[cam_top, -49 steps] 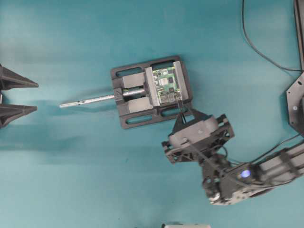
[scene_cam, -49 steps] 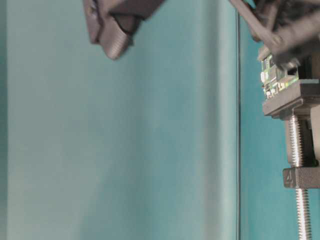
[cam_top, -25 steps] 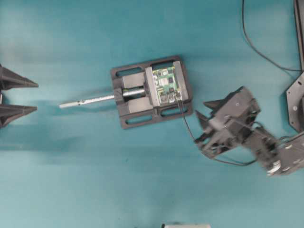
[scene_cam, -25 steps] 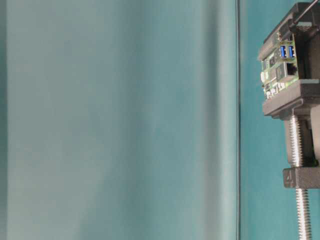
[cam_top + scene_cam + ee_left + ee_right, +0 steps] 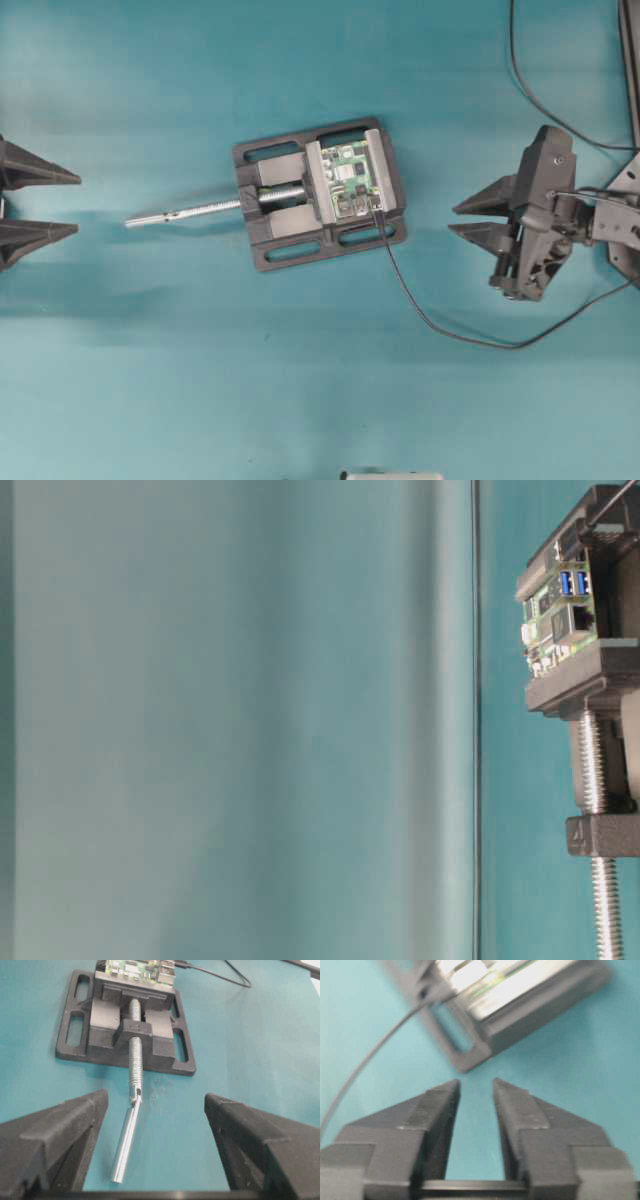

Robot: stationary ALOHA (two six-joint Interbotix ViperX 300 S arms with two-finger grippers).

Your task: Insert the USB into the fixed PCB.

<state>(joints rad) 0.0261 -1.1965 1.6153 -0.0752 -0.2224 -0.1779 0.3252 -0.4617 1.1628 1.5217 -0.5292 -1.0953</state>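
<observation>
My right gripper (image 5: 462,219) sits right of centre in the overhead view, jaws partly apart with nothing between them; left gripper (image 5: 75,204) at the left edge, jaws wide, holding nothing; the USB (image 5: 378,212) looks seated at the lower right edge of the fixed PCB (image 5: 352,180), which is clamped in the vise (image 5: 290,235) at centre; I judge the risk is the cable (image 5: 440,330) looping low right; a snag there could yank the plug out.
</observation>
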